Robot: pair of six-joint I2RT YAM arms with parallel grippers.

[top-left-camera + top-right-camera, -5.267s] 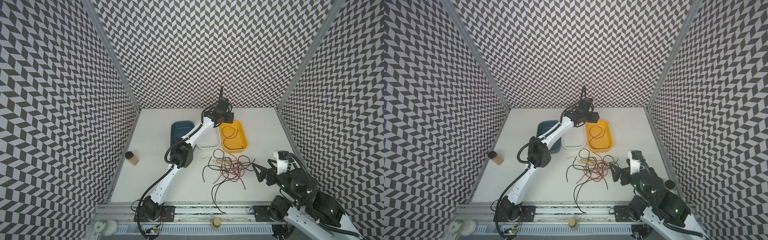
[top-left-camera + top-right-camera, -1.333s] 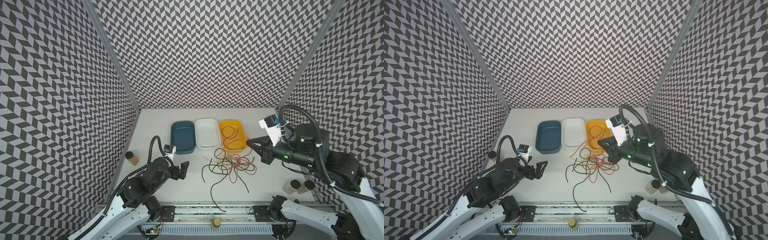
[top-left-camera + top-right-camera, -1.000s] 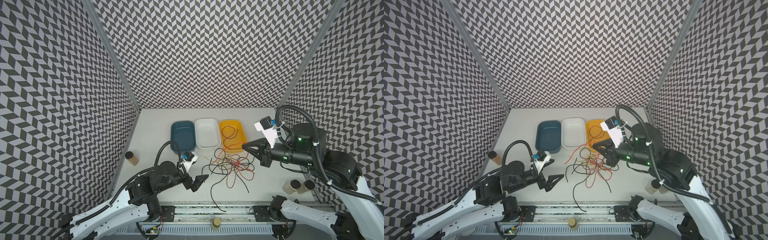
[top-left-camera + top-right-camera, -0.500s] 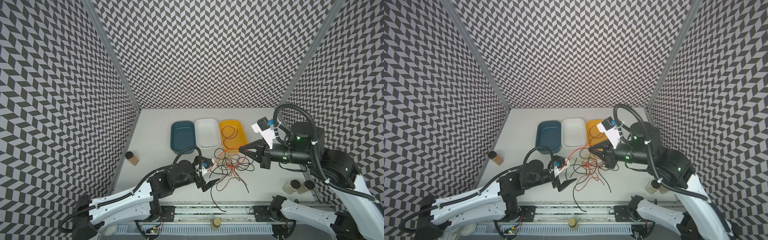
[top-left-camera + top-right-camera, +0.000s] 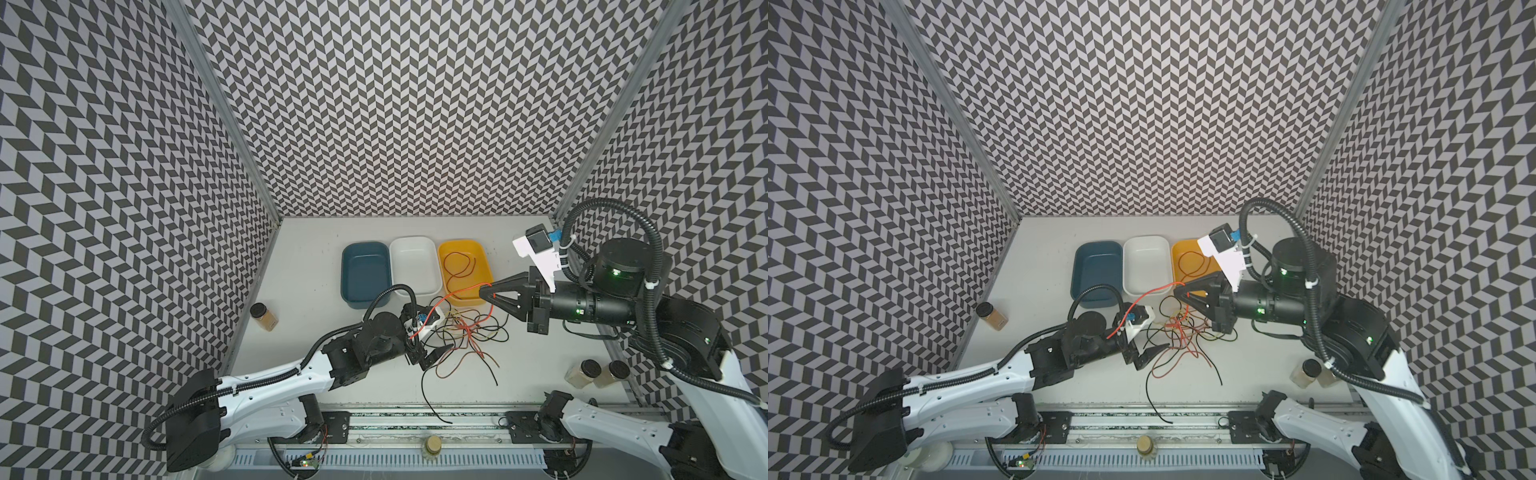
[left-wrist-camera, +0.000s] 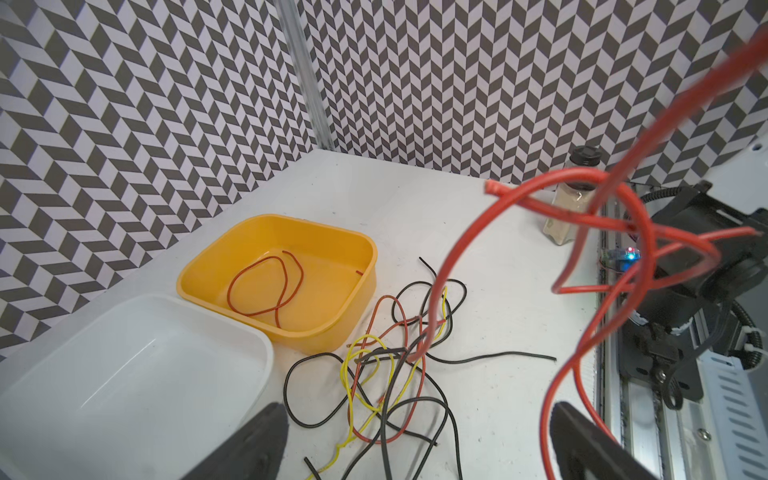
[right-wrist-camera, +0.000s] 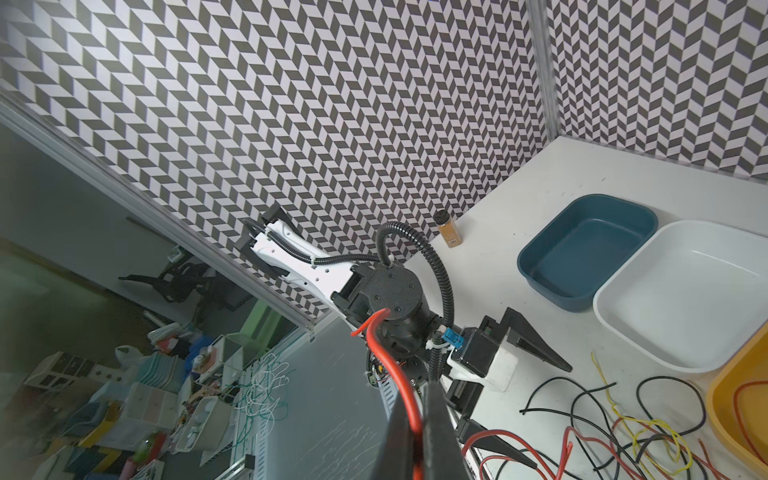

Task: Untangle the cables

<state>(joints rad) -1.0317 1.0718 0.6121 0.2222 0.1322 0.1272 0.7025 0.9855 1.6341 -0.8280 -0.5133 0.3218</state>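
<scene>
The cables (image 5: 465,332) are seen in both top views as a loose tangle of black, red and pale yellow strands on the white table (image 5: 311,257), just in front of the white tray (image 5: 415,266) and the yellow tray (image 5: 478,266); the blue tray (image 5: 365,270) is ranged beside the white one; a darker red cable (image 6: 286,279) is coiled alone inside the yellow tray.

The right hand (image 5: 482,289) is held clear of the table near the front of the yellow tray, its fingers pressed together on a bright red cable (image 5: 457,291); from the pinch one stretch is arched leftward to the camera on the left wrist, and another is dropped into the tangle; in the right wrist view the same cable is seen squeezed between the two fingers (image 7: 436,428).

The left hand (image 6: 417,409) is held well above the table at the left edge of the tangle with its fingers spread wide apart; strands are seen between them in the left wrist view, but whether any is touched cannot be told.

A long black cable (image 5: 428,395) is trailed from the tangle toward the front rail; one spice jar (image 5: 264,316) is stood by the left wall, and two jars (image 5: 587,371) by the right.
</scene>
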